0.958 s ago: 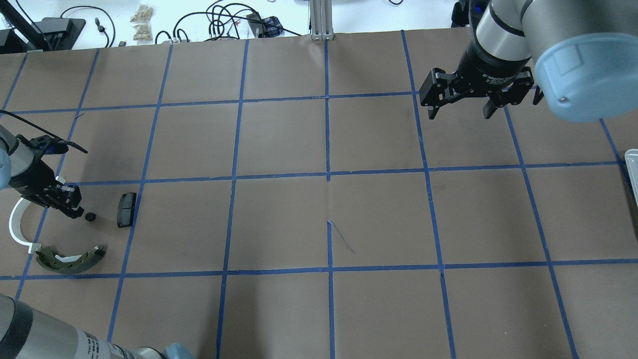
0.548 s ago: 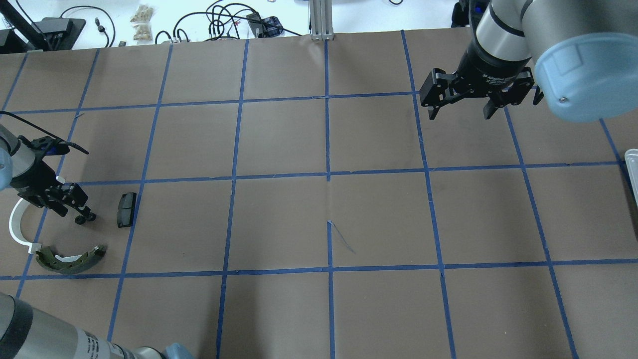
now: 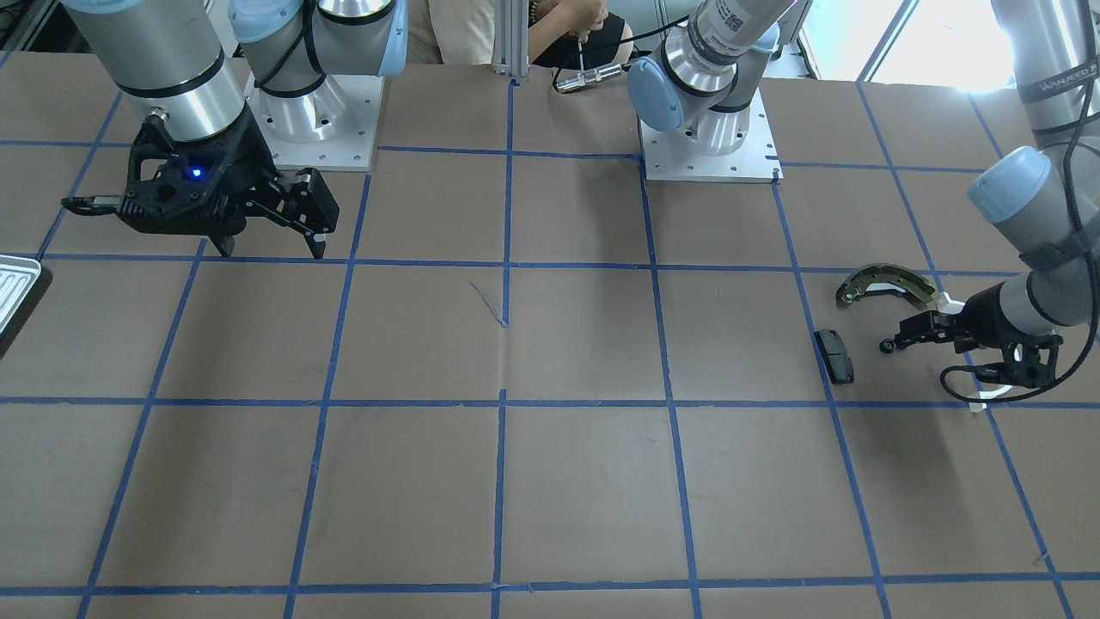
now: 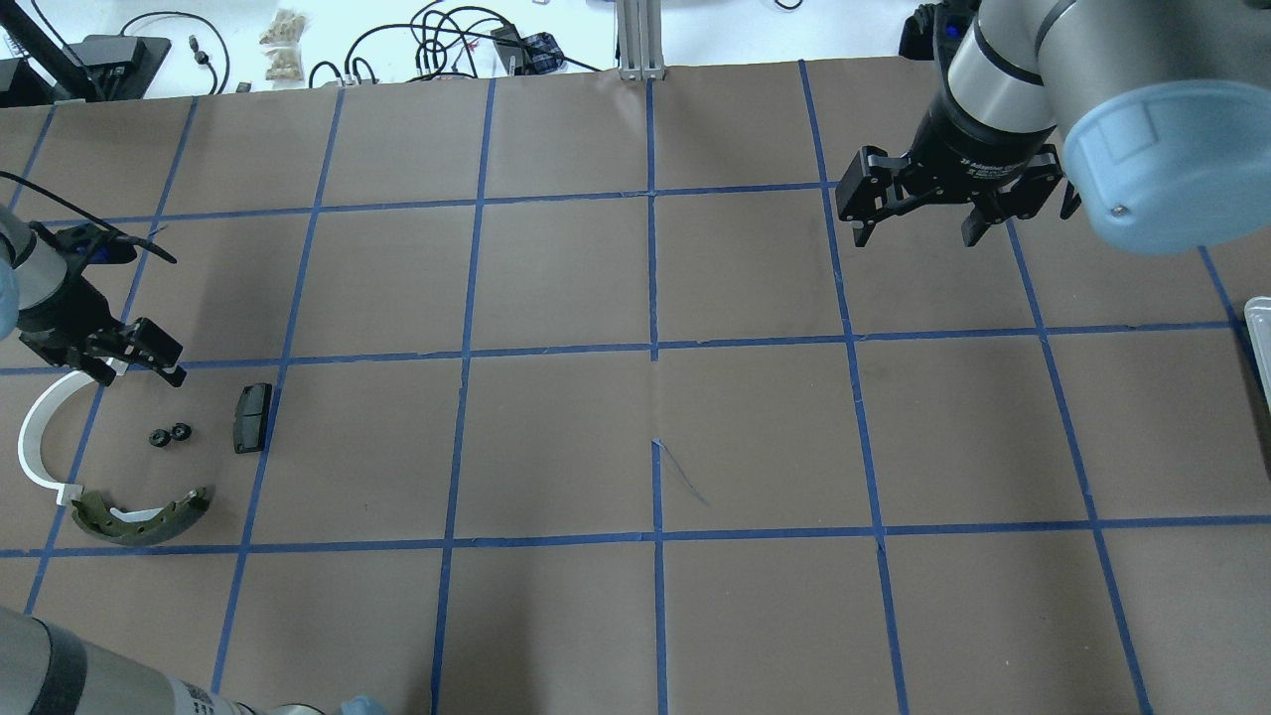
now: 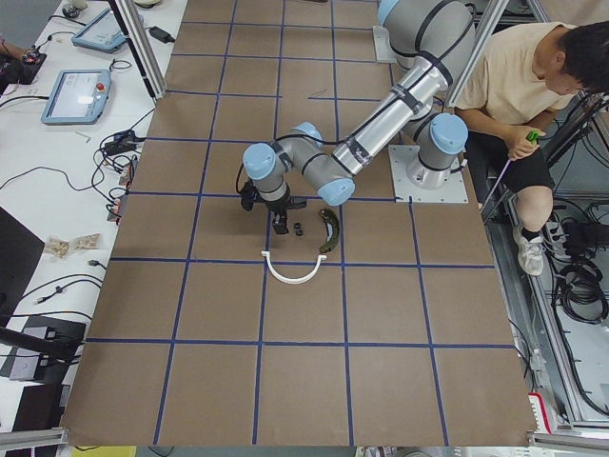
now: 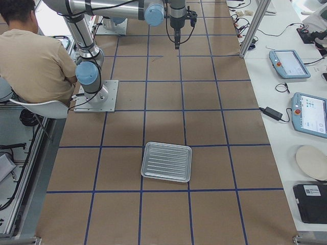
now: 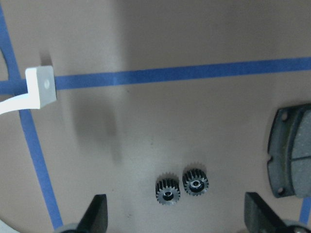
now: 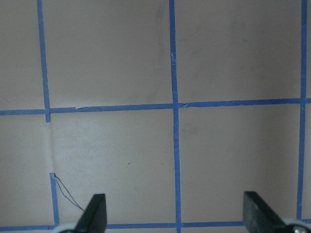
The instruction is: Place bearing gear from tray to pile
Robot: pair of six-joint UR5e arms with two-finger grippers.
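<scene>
Two small dark bearing gears (image 7: 167, 189) (image 7: 195, 182) lie side by side on the brown table, also seen in the overhead view (image 4: 157, 437) (image 4: 181, 431). They sit in the pile with the dark pad (image 4: 252, 417), the white half-ring (image 4: 35, 447) and the brake shoe (image 4: 139, 516). My left gripper (image 4: 129, 362) is open and empty, just beyond the gears and above them. My right gripper (image 4: 918, 214) is open and empty at the far right. The silver ribbed tray (image 6: 166, 162) holds nothing; only its edge (image 4: 1259, 348) shows in the overhead view.
Blue tape lines grid the brown table top. Cables and small items lie beyond the far edge (image 4: 437, 45). A seated person (image 5: 523, 86) is beside the robot's base. Tablets (image 6: 291, 64) sit on a side bench.
My left gripper opened and let go of a gear next to the other gear, then pulled back toward the far side and upward. The right arm has barely moved.
</scene>
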